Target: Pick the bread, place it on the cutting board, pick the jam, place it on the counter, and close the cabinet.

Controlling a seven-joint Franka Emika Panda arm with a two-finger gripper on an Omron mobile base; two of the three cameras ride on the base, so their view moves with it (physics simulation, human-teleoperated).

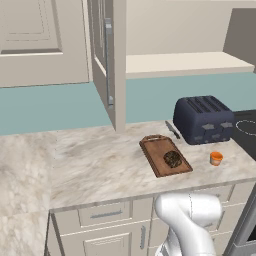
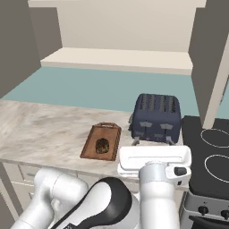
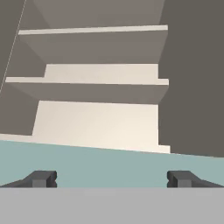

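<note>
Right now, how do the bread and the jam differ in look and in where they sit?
The bread is a dark brown lumpy loaf; the jam is a smaller, smooth orange jar. The bread lies on the cutting board; the jam stands upright on the bare counter, in front of the toaster. Both are out of the cabinet.

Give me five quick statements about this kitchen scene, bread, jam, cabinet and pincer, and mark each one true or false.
1. The bread lies on the cutting board. True.
2. The jam sits on the cabinet shelf. False: it stands on the counter, in front of the toaster.
3. The cabinet is closed. False: its door stands open, shelf bare.
4. The pincer holds the jam. False: its fingers are spread apart, nothing between them.
5. The toaster is dark blue. True.
</note>
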